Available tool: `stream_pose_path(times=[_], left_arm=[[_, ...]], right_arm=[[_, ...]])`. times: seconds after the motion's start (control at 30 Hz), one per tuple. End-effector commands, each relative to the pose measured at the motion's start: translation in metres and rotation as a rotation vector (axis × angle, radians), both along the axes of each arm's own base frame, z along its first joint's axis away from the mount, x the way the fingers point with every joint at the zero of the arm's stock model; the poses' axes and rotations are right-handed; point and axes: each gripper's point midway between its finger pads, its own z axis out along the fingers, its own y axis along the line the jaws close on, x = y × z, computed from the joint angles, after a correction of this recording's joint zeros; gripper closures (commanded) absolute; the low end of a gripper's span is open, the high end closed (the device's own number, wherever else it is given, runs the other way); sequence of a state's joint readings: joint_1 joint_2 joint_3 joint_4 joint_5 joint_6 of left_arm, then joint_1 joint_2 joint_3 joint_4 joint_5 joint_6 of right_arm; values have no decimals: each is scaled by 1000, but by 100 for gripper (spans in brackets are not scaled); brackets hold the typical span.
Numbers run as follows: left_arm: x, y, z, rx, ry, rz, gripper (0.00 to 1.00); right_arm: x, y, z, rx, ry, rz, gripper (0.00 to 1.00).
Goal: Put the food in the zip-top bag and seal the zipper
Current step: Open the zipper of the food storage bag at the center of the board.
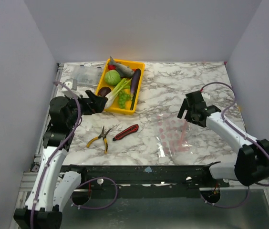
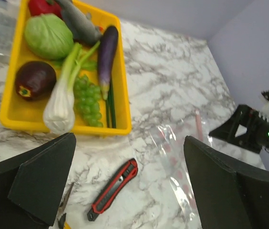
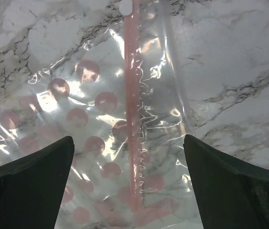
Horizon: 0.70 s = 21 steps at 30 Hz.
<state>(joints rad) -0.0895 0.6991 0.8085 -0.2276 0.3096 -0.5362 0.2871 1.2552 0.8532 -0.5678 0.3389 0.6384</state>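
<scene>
The clear, pink-dotted, floppy plastic zip-top bag lay flat on the marble worktop under the wide-open right pincer, probably light, limp and slippery, best pinched by its stiffer pale pink zipper strip, while the left pincer also gaped empty.

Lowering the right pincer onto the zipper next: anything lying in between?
Nothing visible. The open right pincer hangs over the zip-top bag, and the pink zipper lies bare below it. The utility knife and pliers lie apart from the bag.
</scene>
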Motion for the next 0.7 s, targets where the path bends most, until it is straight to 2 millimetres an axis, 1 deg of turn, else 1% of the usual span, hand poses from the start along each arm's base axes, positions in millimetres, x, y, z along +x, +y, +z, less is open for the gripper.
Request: stream_pose_path(times=[0.0,0.03,0.07,0.13,0.27,0.3,0.4,0.47,0.57,0.67], left_arm=[[-7,-47,-9,65,92,-209,2],[-8,-55,-10,93,102,-222,2],[-6,-62,-13,106,122,-230,2],[-5,-77,-8,100,146,-272,2],[1,-101,6,112,163,-319,2],[3,-108,8,117,166,-329,2],[3,-132,25,101,146,-410,2],[1,-149,31,108,145,-463,2],[0,-166,25,163,160,-508,2],[-4,-173,12,204,151,-540,2]], right_arm=[[0,2,-16,-135,107,-4,0],[1,3,-22,-134,122,0,0],[2,1,-27,-154,137,-10,1],[4,-3,-34,-183,147,-25,8],[8,-4,-46,-214,186,-22,37],[9,-4,-48,-220,194,-17,38],[10,-6,-51,-258,218,-18,38],[10,-7,-51,-287,225,-23,38],[12,-4,-54,-290,229,-14,38],[16,8,-64,-235,233,26,36]])
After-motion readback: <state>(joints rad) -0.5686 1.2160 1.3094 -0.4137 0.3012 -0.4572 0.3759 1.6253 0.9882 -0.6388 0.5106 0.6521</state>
